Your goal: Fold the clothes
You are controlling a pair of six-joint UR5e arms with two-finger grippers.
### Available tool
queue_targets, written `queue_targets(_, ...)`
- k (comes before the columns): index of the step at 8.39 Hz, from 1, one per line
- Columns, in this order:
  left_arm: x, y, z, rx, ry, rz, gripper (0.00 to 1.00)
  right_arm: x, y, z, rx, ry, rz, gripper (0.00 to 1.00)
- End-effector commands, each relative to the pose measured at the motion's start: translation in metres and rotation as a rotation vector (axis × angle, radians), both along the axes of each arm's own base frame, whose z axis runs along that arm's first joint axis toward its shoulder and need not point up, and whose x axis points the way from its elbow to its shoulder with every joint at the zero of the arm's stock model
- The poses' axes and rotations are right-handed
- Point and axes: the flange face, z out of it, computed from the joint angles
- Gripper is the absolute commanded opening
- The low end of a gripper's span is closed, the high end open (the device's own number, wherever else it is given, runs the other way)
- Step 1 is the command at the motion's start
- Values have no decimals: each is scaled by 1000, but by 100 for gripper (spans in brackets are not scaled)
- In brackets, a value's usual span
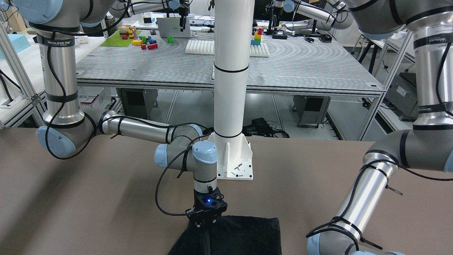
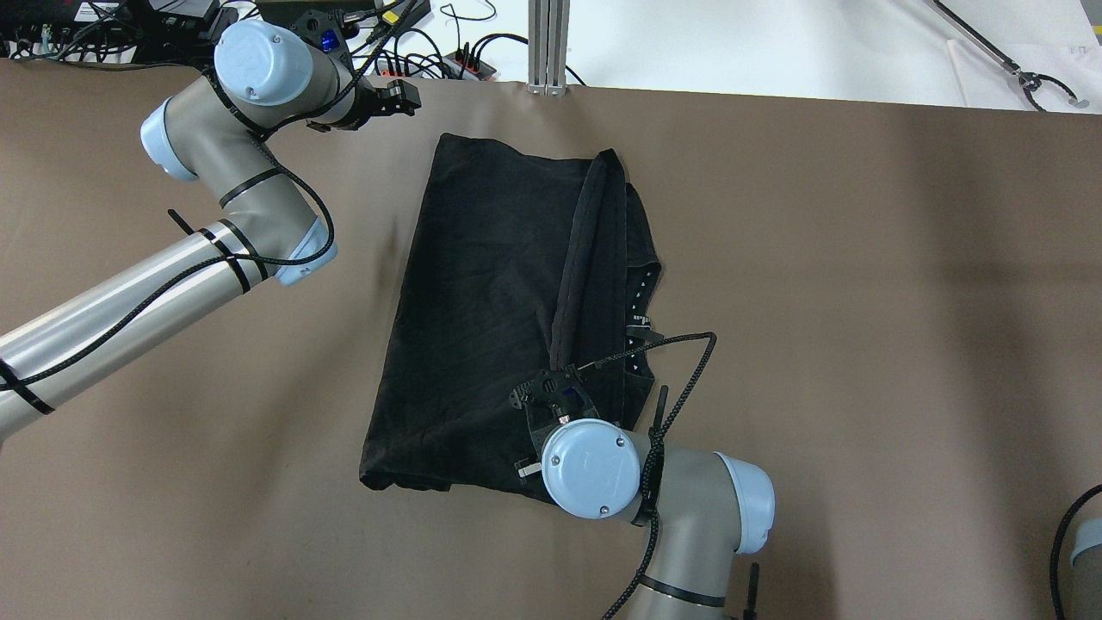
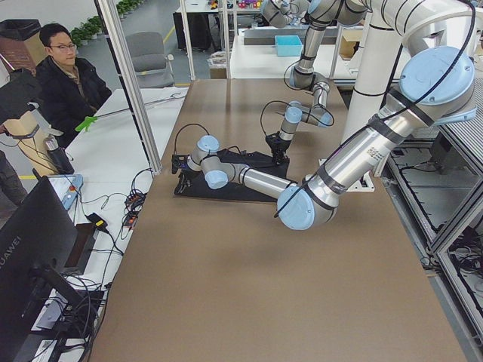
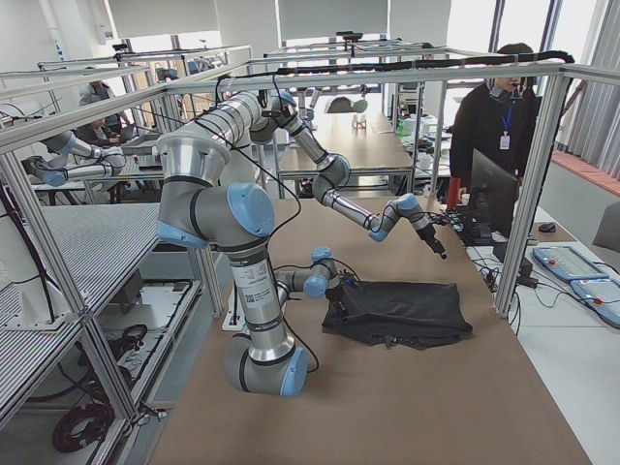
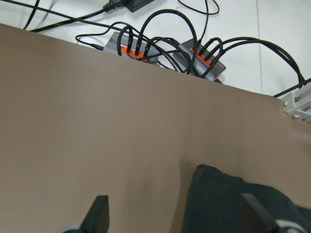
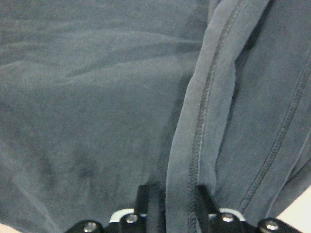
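Observation:
The black cloth (image 2: 482,284) lies on the brown table, with a long hemmed fold (image 2: 585,250) raised along its right side. My right gripper (image 2: 555,377) stands at the cloth's near edge and is closing on that hem. In the right wrist view the hem (image 6: 194,145) runs between the two fingers (image 6: 148,199). The front view shows this gripper (image 1: 205,221) at the cloth (image 1: 244,235). My left gripper (image 2: 406,96) is open and empty, just off the cloth's far left corner. In the left wrist view the corner (image 5: 218,194) lies between the spread fingers (image 5: 99,213).
Power strips and cables (image 5: 141,48) lie past the table's far edge. An aluminium post (image 2: 548,43) stands at that edge. The white post's base plate (image 1: 235,164) sits on the robot's side. An operator (image 3: 64,75) sits beyond the far edge.

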Motion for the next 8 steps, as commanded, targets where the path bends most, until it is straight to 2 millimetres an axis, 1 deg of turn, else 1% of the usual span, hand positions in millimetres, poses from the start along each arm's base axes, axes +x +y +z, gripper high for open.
queue_targets(1, 1, 0, 3, -2, -5, 3, 94, 0, 1, 1, 1, 1, -2, 0)
queue_targets(2, 1, 0, 3, -3, -4, 2, 94, 1, 2, 7, -3, 7, -3, 0)
queue_targets(3, 2, 1, 4, -3, -6, 5, 94, 6, 3, 2, 3, -5, -4, 0)
queue_targets(4, 3, 3, 10, -8, -10, 6, 94, 11, 5, 3, 4, -9, -7, 0)
queue_targets(5, 4, 3, 12, -9, -11, 8, 94, 21, 9, 3, 3, -21, -12, 0)
queue_targets(6, 4, 3, 11, -7, -11, 8, 94, 35, 12, 6, 25, -21, -30, 0)
queue_targets(7, 4, 4, 11, -7, -9, 8, 94, 48, 15, 22, 42, -1, -45, 0)
queue_targets(8, 4, 4, 11, -9, -5, 5, 94, 60, 19, 29, 43, 0, -47, 0)
